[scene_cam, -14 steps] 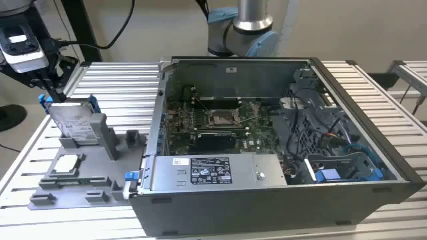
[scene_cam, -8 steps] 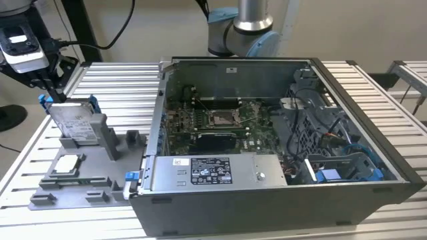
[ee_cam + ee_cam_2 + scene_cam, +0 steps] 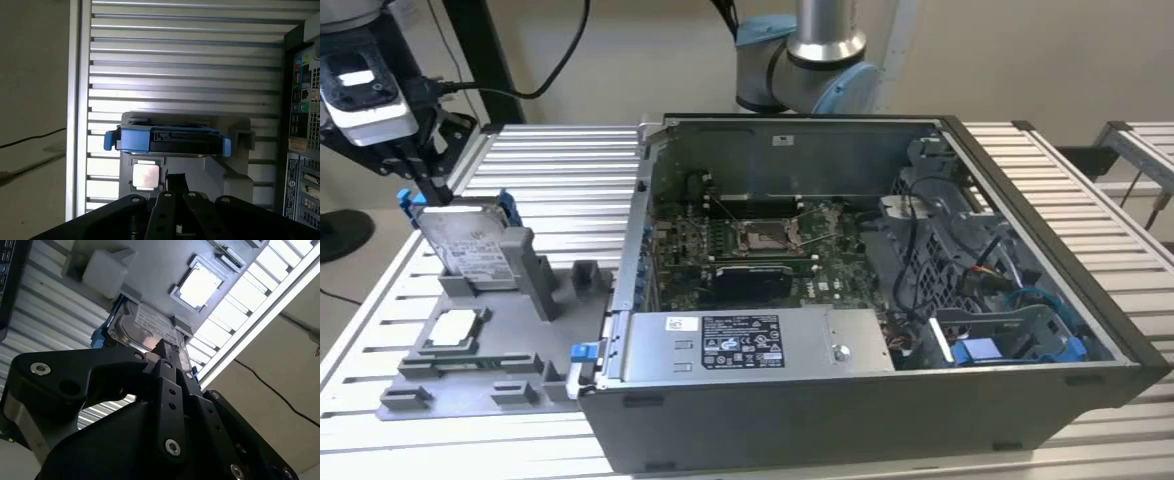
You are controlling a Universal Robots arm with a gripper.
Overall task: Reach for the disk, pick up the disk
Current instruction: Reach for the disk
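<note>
The disk (image 3: 464, 240) stands on edge in a grey holder (image 3: 534, 275) at the exterior view's left, silver with a white label and a blue bracket around it. My gripper (image 3: 435, 193) hangs at the disk's top corner, fingers together and pointing down, right at the blue bracket's edge. In the second wrist view the black fingers (image 3: 167, 390) converge to the gripper (image 3: 164, 346) just over the disk (image 3: 145, 330). The first wrist view looks down on the disk's (image 3: 170, 140) top edge, with the gripper (image 3: 175, 178) close beside it. Nothing sits between the fingers.
A small square silver chip (image 3: 454, 328) lies on the grey holder's base (image 3: 520, 385), in front of the disk. An open computer case (image 3: 854, 420) fills the exterior view's middle and right, with a blue caddy (image 3: 981, 350) inside. All rests on a slatted metal table (image 3: 560, 160).
</note>
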